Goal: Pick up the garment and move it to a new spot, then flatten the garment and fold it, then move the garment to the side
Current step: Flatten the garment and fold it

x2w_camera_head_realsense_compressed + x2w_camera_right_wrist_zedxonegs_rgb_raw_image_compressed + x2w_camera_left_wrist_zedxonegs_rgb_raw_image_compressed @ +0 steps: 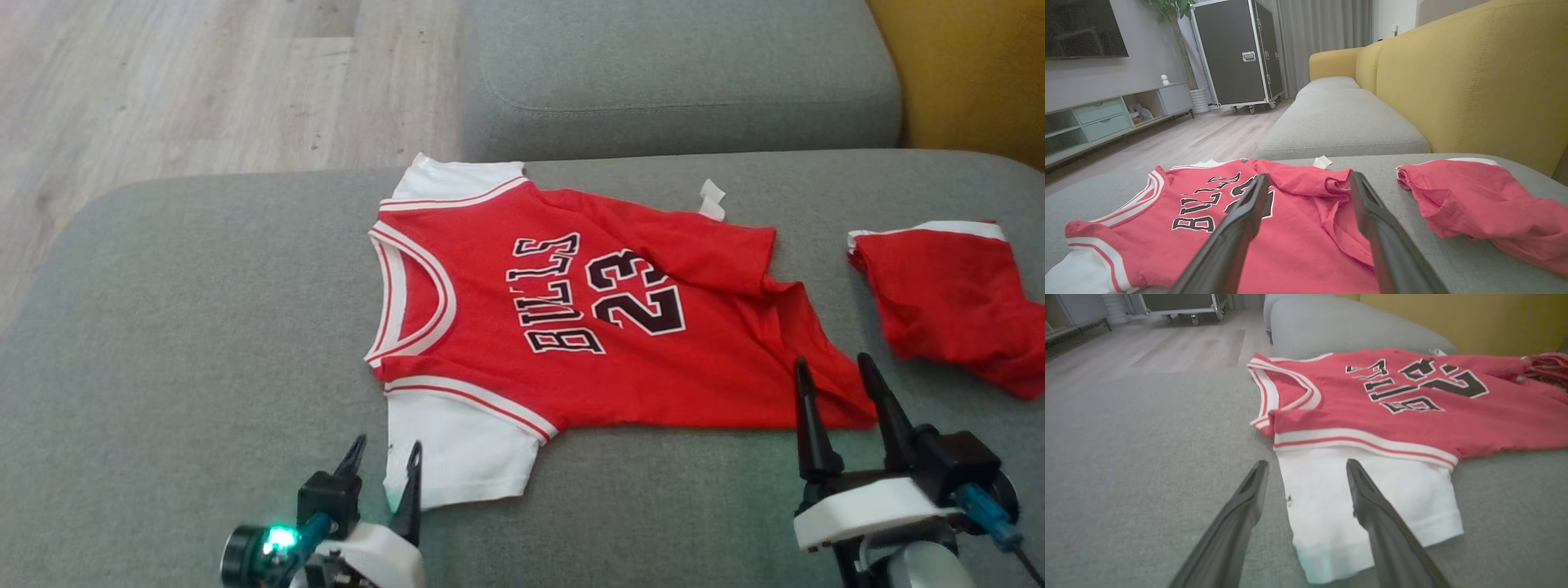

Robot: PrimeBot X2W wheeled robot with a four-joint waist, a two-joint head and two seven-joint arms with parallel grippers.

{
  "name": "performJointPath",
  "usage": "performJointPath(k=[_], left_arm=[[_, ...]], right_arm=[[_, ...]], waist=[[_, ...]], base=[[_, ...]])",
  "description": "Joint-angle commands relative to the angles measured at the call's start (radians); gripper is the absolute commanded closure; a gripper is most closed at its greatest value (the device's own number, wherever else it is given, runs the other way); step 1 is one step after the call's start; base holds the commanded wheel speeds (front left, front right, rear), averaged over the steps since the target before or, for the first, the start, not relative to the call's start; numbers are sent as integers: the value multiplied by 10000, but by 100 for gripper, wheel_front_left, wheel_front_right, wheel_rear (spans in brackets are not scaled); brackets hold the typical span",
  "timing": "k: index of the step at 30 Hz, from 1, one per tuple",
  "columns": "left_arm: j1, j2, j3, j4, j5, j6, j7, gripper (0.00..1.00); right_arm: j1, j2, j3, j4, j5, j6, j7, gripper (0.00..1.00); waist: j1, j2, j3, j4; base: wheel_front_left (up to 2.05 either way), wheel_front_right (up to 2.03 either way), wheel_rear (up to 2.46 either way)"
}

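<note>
Bulls jersey [571, 327] flat, long axis sideways, collar [394, 282] left, left tool [388, 443] gaping by its sleeve [457, 449], right tool [833, 359] gaping at its hem [804, 318], right wrist view catches wheeled case [1237, 53] beyond

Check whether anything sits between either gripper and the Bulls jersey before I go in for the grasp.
Nothing visible does. The open left gripper points at the white sleeve of the Bulls jersey, and the open right gripper is at its rumpled hem corner. The red shorts lie apart on the grey cushion, right of both paths.
</note>
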Motion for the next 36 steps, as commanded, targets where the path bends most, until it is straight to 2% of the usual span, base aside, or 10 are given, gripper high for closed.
performJointPath(k=[1, 6, 14, 15, 16, 19, 27, 36], left_arm=[[-264, 91, 288, -167, 56, 105, 81, 0], [-307, 163, 261, 501, 115, 514, 879, 0], [-338, 166, -34, 1251, -74, 220, 1915, 0], [-340, 152, -54, 1271, -135, 132, 1995, 29], [-350, 139, -59, 1248, -192, 53, 1998, 100], [-413, 159, -38, 1058, -256, -49, 1727, 100], [-567, 255, 276, 192, -359, 69, 431, 100], [-614, 282, 505, -752, -323, 409, -557, 100]], right_arm=[[-416, -51, 319, -374, 94, -7, -106, 0], [-430, -51, 432, -401, 160, -7, -106, 0], [-448, -51, 424, -340, 191, -7, -101, 0], [-439, -51, 408, -305, 176, -7, -74, 0], [-435, -51, 390, -272, 155, -7, -53, 0], [-445, -51, 248, -128, 58, -7, 100, 0], [-522, -51, -444, 351, -415, -7, 641, 0], [-665, -51, -1268, 1046, -904, -7, 1215, 0]], waist=[[0, -1, 30, -76], [0, -1, 140, -345], [0, -1, 272, -667], [0, -1, 275, -679], [0, -1, 278, -685], [0, -1, 279, -664], [0, -1, 223, -377], [0, -1, 198, -39]], base=[[0, 0, 0], [0, 0, 0], [0, 0, 0], [0, 0, 0], [0, 0, 0], [0, 0, 0], [0, 0, 0], [0, 0, 0]])
